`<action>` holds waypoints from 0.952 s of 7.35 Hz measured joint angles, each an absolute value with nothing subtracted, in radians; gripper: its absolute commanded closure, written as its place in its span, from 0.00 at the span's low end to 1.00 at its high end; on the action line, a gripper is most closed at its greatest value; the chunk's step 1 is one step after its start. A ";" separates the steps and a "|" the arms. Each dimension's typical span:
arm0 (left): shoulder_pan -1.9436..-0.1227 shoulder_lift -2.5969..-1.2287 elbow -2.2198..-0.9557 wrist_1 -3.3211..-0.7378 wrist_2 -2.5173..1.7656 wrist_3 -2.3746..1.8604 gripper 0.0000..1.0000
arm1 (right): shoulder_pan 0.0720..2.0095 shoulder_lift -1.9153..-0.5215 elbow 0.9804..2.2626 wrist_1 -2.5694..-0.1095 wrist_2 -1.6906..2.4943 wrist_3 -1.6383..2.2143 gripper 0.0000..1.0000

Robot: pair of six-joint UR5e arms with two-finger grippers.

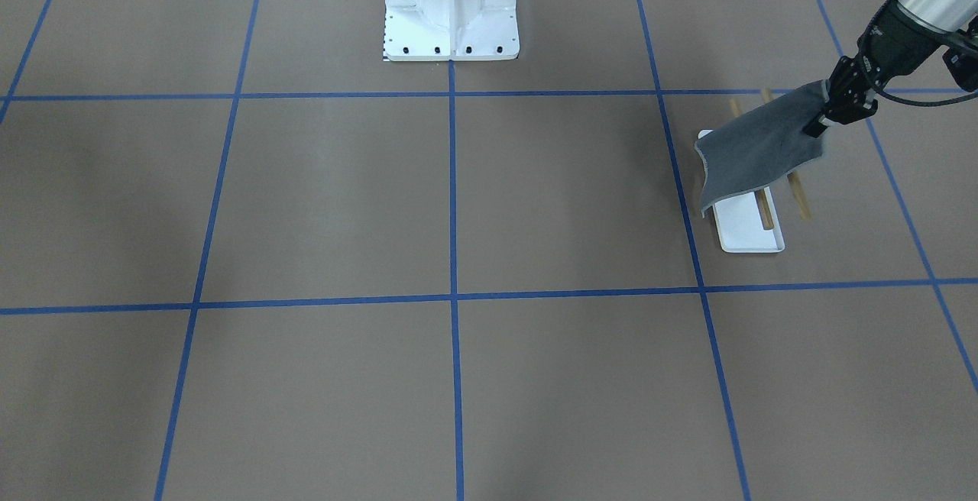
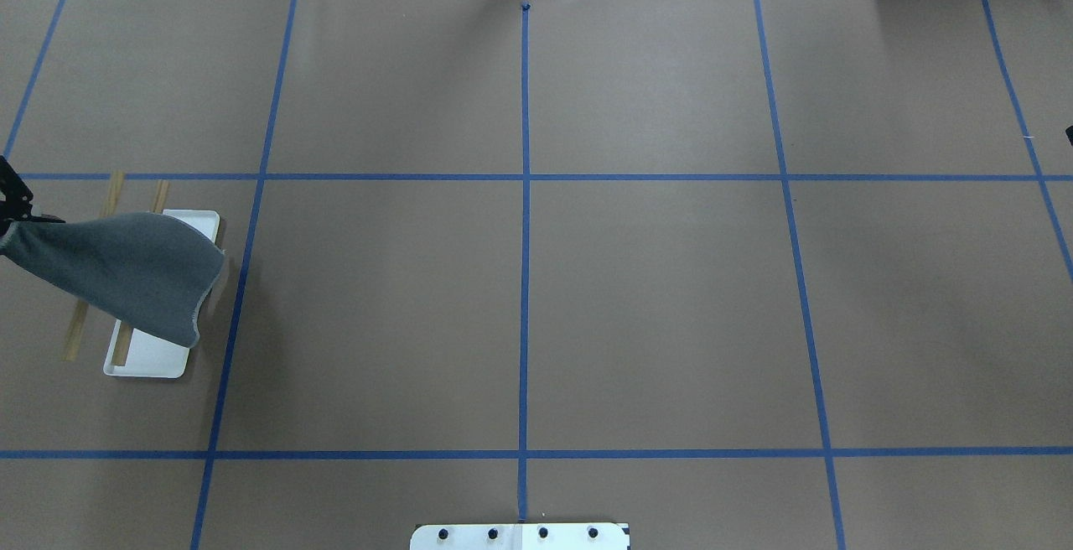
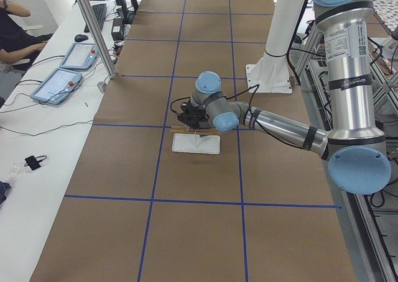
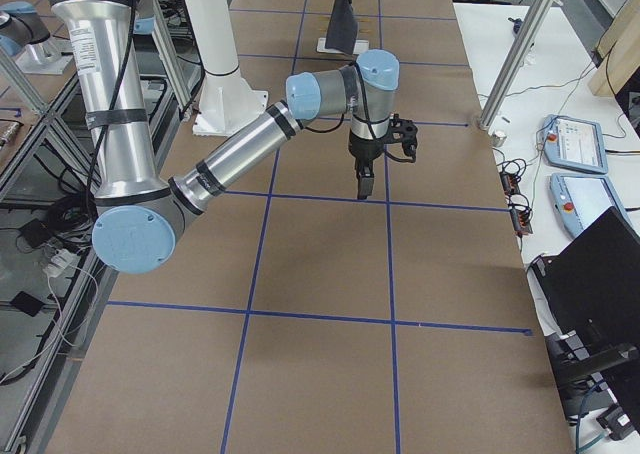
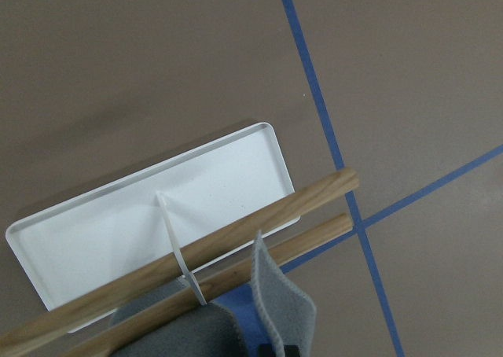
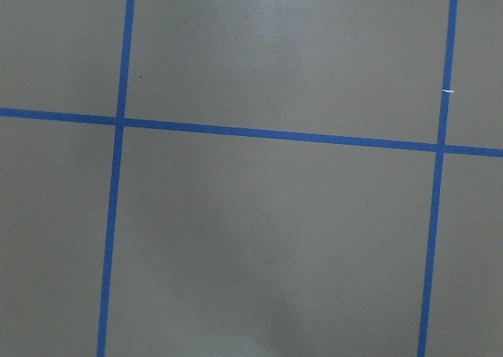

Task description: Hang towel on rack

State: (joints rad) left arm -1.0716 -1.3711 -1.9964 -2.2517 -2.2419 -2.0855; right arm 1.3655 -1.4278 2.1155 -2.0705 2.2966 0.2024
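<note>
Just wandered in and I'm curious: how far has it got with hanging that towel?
Done: the towel is picked up, gripped at one end by the left claw, clear of the table. In hand: it hangs above the rack and its wooden rods. Left: lay it across a rod and let go.

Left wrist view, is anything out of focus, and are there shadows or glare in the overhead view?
Left wrist view: rack sharp, towel nearest the lens slightly soft. Overhead view: even light, no glare, faint soft shadow just right of the towel.
</note>
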 measured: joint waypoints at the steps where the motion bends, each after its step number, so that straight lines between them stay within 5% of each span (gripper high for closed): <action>1: -1.081 -1.354 -1.976 -2.257 -2.242 -2.037 1.00 | 1.366 -1.427 2.116 -2.070 2.298 0.202 0.00; 6: -1.133 -1.323 -1.884 -2.278 -2.241 -1.862 1.00 | 1.365 -1.421 2.119 -2.071 2.313 0.202 0.00; 7: -1.133 -1.323 -1.869 -2.296 -2.240 -1.856 0.48 | 1.365 -1.420 2.118 -2.071 2.314 0.202 0.00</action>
